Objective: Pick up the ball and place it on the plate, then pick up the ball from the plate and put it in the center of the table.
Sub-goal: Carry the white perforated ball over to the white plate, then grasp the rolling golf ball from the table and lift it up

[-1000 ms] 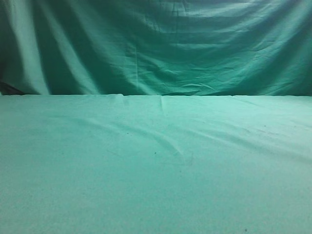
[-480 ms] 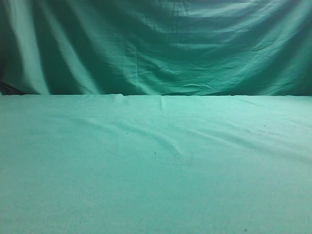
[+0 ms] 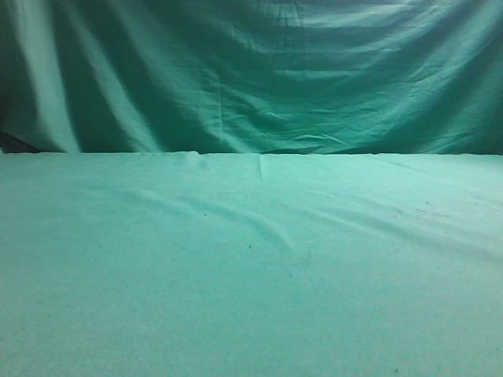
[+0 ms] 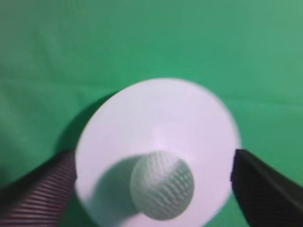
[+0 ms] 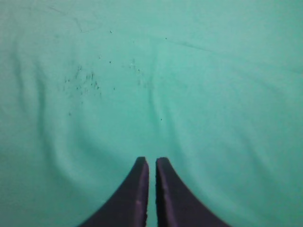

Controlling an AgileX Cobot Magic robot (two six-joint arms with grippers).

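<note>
In the left wrist view the white dimpled ball [image 4: 162,185] is held up in front of a round white plate [image 4: 161,113] above the green cloth table [image 4: 142,42]. My left gripper [image 4: 154,177] is open, its two dark fingers wide apart on either side of the plate, with the ball between them and touching neither. My right gripper [image 5: 151,163] is shut and empty above bare green cloth [image 5: 189,80]. The exterior view shows only the table [image 3: 251,298]; neither ball, plate nor gripper appears there.
A draped green curtain [image 3: 251,71] hangs behind the table's far edge. The cloth has shallow wrinkles [image 3: 267,224] and small dark specks [image 5: 83,82].
</note>
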